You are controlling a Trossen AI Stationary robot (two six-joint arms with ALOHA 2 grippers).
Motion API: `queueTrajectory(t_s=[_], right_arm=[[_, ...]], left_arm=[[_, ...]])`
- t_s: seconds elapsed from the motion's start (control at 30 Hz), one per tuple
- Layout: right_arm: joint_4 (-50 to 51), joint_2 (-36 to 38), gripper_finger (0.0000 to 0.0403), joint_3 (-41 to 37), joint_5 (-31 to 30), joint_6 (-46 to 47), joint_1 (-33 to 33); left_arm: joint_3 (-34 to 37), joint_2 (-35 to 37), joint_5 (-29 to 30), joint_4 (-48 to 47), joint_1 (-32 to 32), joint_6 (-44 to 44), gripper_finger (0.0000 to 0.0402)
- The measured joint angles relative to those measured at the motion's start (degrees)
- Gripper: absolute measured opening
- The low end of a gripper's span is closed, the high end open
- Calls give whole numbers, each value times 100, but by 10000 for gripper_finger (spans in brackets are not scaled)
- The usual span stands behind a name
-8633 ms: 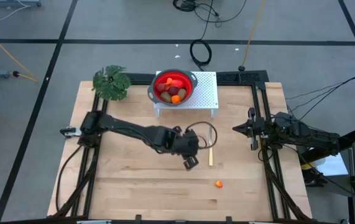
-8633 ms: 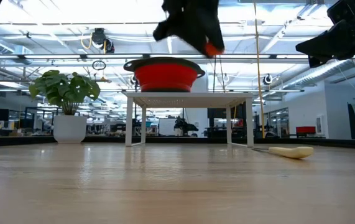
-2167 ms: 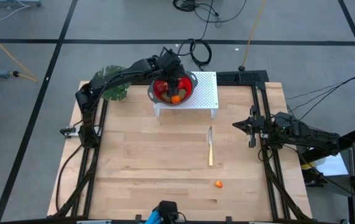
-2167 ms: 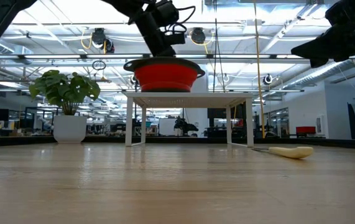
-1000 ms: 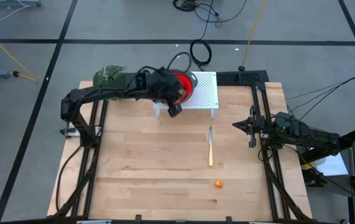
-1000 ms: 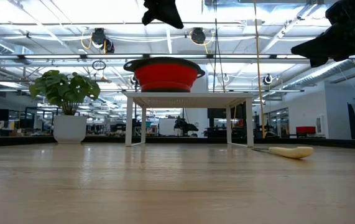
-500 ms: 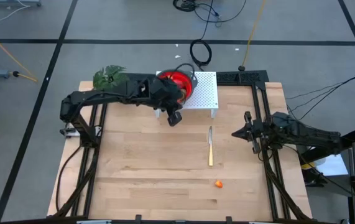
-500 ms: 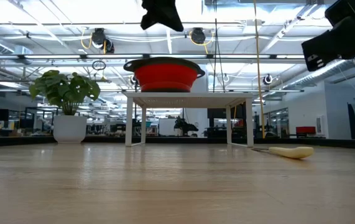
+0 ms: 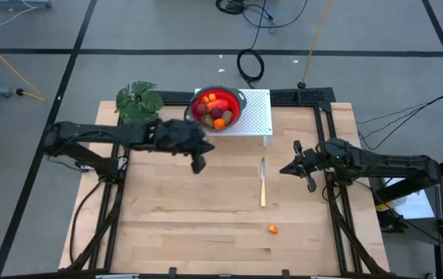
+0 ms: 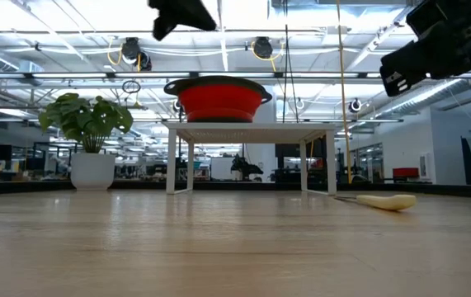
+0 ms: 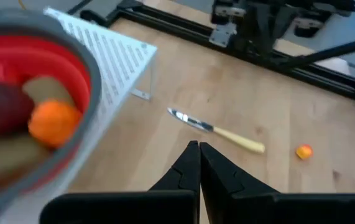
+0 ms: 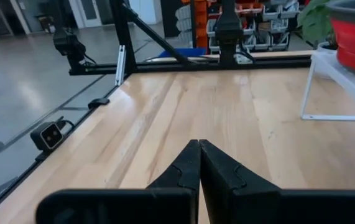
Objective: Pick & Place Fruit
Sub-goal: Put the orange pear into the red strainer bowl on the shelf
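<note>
Several toy fruits, orange, dark red and brown, lie in a red bowl [image 9: 217, 108] on a white rack [image 9: 257, 118] at the table's far edge. In the left wrist view the bowl [image 11: 22, 118] fills the side, an orange fruit [image 11: 53, 122] inside it. One small orange fruit [image 9: 272, 229] lies alone on the table near the near edge and also shows as a fruit [image 11: 303, 151] in that wrist view. My left gripper [image 9: 198, 164] hangs shut above the table, left of and nearer than the bowl. My right gripper [image 9: 283, 170] is shut at the right side, right of the knife.
A slim knife [image 9: 263, 182] lies on the table between the rack and the lone fruit, its pale handle toward the near edge. A leafy green plant [image 9: 139, 102] stands at the far left corner. Black frame rails run along both table sides.
My left gripper has drawn away from the bowl, toward the table's left and near edges, uncovering the fruit in the bowl. My right arm has reached toward the table's middle, bringing its gripper closer to the knife. Nothing on the table has moved.
</note>
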State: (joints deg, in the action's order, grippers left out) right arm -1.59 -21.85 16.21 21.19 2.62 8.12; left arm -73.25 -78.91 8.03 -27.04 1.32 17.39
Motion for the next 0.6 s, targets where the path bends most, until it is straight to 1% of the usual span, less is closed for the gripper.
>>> queueTrajectory(t_s=[0.13, 0.23, 0.37, 0.5, 0.6], right_arm=[[-542, -480, 0, -3, -8, 102, -78], [-758, -807, 0, 23, -17, 104, -218], [-631, -1220, 0, 311, -342, 87, -524], [-594, -1637, 0, 713, -640, -217, -910], [-245, -1945, 0, 1120, -827, -325, -1203]], left_arm=[[717, 630, -1, 234, -159, 140, 6], [1149, 1062, 9, 484, -212, 117, 3], [1692, 1654, 9, 781, -227, 94, 6], [2343, 2280, -15, 1195, -237, 83, 7], [2800, 2777, -33, 1391, -275, 79, 2]])
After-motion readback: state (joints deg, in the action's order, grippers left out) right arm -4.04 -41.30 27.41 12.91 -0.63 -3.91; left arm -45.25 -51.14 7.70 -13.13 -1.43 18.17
